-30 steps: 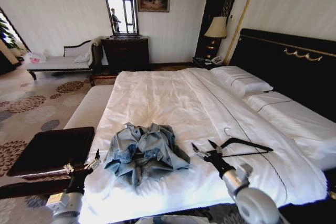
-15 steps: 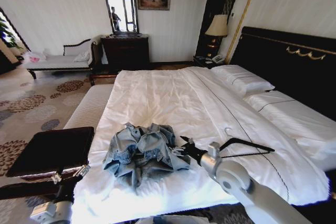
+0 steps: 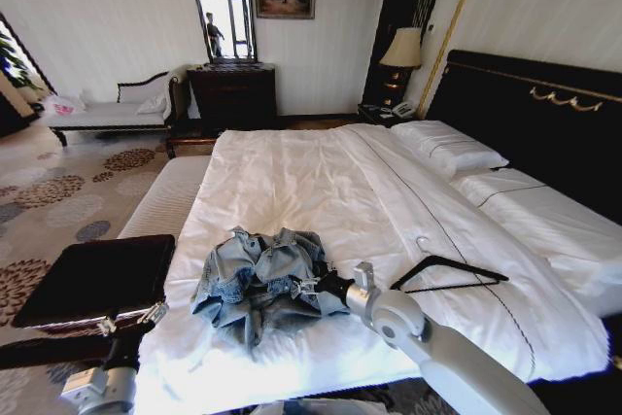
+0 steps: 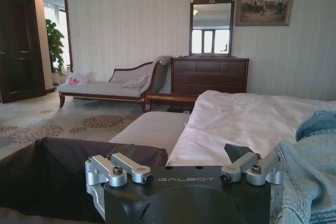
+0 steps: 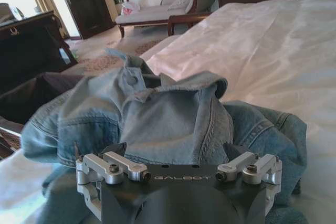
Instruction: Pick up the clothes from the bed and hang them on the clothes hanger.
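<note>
The clothes, a crumpled faded-blue denim jacket (image 3: 255,279), lie on the near part of the bed (image 3: 292,172). My right gripper (image 3: 309,286) is at the jacket's right edge, open, its fingers pushed against the denim. In the right wrist view the jacket (image 5: 168,114) sits just ahead of the right gripper (image 5: 173,148), whose jaws are spread wide. The black clothes hanger (image 3: 449,271) lies flat on the sheet to the right of the jacket. My left gripper (image 3: 146,318) hangs low beside the bed's left edge, open, with the jacket's edge (image 4: 310,156) off to its side.
A dark flat-topped bench (image 3: 97,277) stands at the left of the bed, close to my left arm. A white cushioned bench (image 3: 170,196) runs along the bed's side. Pillows (image 3: 447,151) and the black headboard (image 3: 544,104) are at the right. A chaise lounge (image 3: 117,114) and dresser (image 3: 233,94) stand against the far wall.
My right arm has swung left, from beside the hanger to the jacket's right edge. My left gripper has dropped lower and back. Jacket and hanger lie as before.
</note>
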`<state>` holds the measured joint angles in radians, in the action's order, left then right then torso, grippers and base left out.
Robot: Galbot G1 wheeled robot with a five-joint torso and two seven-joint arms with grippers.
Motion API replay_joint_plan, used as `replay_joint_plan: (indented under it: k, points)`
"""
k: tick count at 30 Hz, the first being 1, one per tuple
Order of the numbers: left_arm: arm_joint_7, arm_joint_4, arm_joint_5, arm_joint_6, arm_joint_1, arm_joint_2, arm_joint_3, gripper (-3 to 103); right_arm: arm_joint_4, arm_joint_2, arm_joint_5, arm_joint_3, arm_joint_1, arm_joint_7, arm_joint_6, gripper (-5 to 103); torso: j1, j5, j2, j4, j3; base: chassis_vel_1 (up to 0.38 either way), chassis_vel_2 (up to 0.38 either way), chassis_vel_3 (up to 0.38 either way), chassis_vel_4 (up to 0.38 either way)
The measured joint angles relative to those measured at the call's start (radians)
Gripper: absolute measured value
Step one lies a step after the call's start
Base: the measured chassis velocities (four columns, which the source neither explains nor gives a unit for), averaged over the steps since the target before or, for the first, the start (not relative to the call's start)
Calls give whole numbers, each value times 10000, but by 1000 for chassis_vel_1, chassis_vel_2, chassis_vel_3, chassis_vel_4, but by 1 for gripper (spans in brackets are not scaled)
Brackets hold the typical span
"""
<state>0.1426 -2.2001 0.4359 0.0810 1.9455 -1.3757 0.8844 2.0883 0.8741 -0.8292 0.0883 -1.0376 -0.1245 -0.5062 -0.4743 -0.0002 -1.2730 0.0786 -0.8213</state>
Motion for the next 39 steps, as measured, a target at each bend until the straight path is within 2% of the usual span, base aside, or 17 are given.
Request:
replay_joint_plan:
  k: [6,13,17,19,20,21,23,27,28,29,31,34,35,37,38,39]
  points:
    - [6,214,402,-227,-225,240,-100,99,-859,271,12,569,516,-391,-1,100,-1,1,0,0,-1,0,0,0,0]
    - [32,335,680,-488,-453,456,-166,99,-1101,332,-67,559,635,-551,114,103,0,1,0,1,1,0,0,0,0]
    - [32,604,1271,-755,-780,662,-280,99,-1137,366,-493,465,716,-756,177,84,0,1,0,0,0,0,0,0,0]
    - [32,642,1447,-833,-872,685,-303,99,-1137,373,-561,429,717,-791,181,84,0,0,0,0,0,0,0,0,0]
    - [32,671,1725,-972,-994,743,-352,99,-1137,376,-622,367,715,-821,191,79,0,1,0,0,-1,0,0,0,0]
    - [32,687,1951,-1127,-1130,838,-424,98,-1136,363,-675,305,708,-831,198,68,0,1,0,0,0,0,0,0,0]
    - [32,703,2013,-1185,-1214,909,-478,98,-1135,347,-703,277,705,-832,201,68,0,2,0,0,0,0,0,0,0]
    - [29,911,2207,-1447,-1854,1397,-814,98,-1096,282,-788,176,701,-833,228,47,0,1,0,1,0,0,0,0,0]
    - [29,911,2207,-1447,-1854,1397,-814,98,-1096,282,-788,176,701,-833,228,47,0,1,0,1,0,0,0,0,0]
    - [47,975,2359,-1547,-2039,1504,-877,98,-1084,281,-792,162,703,-833,238,47,0,1,0,1,0,0,0,0,0]
    - [97,1068,2829,-1811,-2440,1799,-1060,95,-1054,281,-796,110,704,-847,267,36,-1,1,0,3,0,0,0,0,0]
    - [81,1065,3086,-1974,-2520,1975,-1215,98,-1021,279,-796,68,679,-840,277,25,-1,1,0,1,0,0,0,0,0]
    - [29,1040,3280,-2056,-2519,2087,-1330,98,-981,274,-795,18,645,-816,277,25,-1,2,0,1,0,0,0,0,0]
    - [-201,973,3898,-2188,-2399,2370,-1619,99,-883,271,-790,-98,552,-772,277,14,0,1,0,1,0,0,0,0,0]
    - [-201,973,3898,-2188,-2399,2370,-1619,99,-883,271,-790,-98,552,-772,277,14,0,1,0,1,0,0,0,0,0]
    - [-278,965,4126,-2227,-2363,2463,-1709,99,-858,271,-789,-141,523,-762,278,9,0,2,0,0,0,0,0,0,0]
